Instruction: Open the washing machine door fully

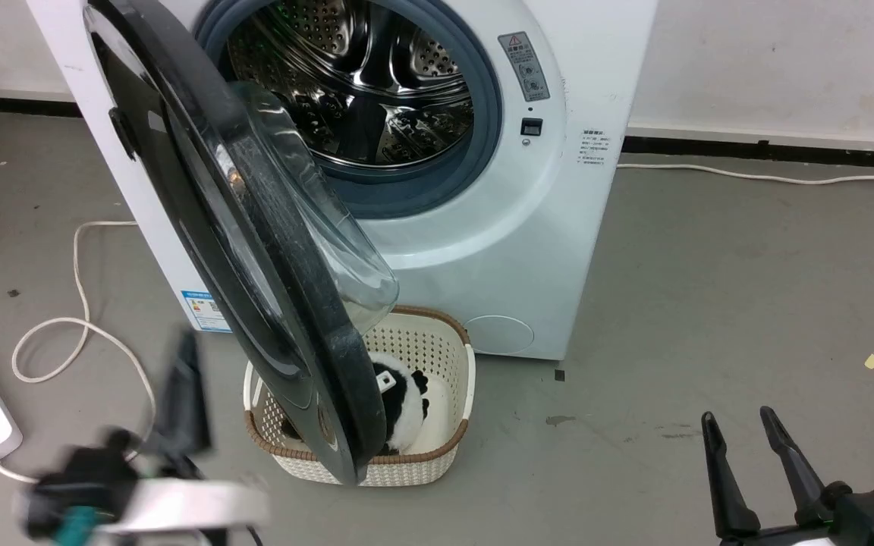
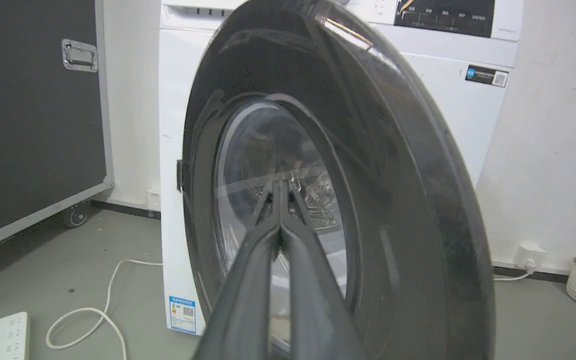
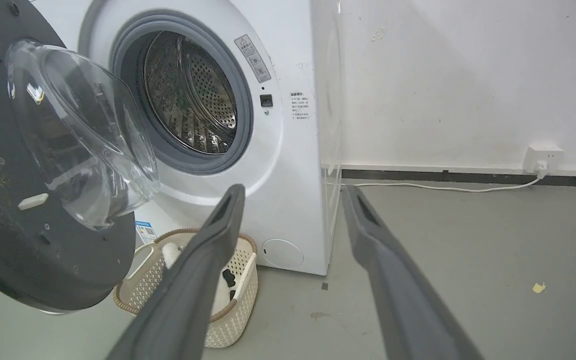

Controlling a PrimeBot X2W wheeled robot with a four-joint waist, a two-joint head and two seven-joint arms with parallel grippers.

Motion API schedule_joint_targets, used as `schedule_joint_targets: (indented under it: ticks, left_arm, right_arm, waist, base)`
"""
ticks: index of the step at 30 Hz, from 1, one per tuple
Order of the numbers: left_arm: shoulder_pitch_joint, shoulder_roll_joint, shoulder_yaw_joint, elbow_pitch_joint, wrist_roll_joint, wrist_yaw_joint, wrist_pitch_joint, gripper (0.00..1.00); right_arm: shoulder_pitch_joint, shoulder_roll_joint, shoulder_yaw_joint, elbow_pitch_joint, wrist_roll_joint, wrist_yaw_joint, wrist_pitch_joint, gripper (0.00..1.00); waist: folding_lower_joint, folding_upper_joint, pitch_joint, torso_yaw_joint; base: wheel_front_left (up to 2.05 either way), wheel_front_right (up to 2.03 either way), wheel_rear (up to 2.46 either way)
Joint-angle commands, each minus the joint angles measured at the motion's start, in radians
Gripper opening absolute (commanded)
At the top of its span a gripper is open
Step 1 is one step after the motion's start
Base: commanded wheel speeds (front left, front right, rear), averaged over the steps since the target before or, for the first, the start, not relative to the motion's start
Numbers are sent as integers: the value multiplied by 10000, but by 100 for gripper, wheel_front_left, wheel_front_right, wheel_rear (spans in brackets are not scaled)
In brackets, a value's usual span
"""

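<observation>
On the left, our left claw (image 2: 280,186) is clenched on nothing. Its fingers are pressed together and aimed at the outer face of the washing machine door (image 1: 179,189), at its glass centre (whether the tips touch it we cannot tell). The door stands about half open, hinged on the machine's left, its free rim out over the wicker basket (image 1: 470,379). Opening it fully means swinging it further left, toward that nearer claw, so we judge the push belongs on the inner side. There the right claw (image 1: 738,417) hangs released and empty, well apart.
</observation>
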Motion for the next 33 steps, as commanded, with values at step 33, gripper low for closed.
schedule_joint_targets:
  ticks: [33]
  left_arm:
    - [-1235, 2, -4382, 500, -234, 662, 2518, 0]
  right_arm:
    - [-454, 49, 33, 240, 318, 8, -43, 100]
  waist:
    - [-1, -1, 480, -158]
  base:
    - [0, 0, 0]
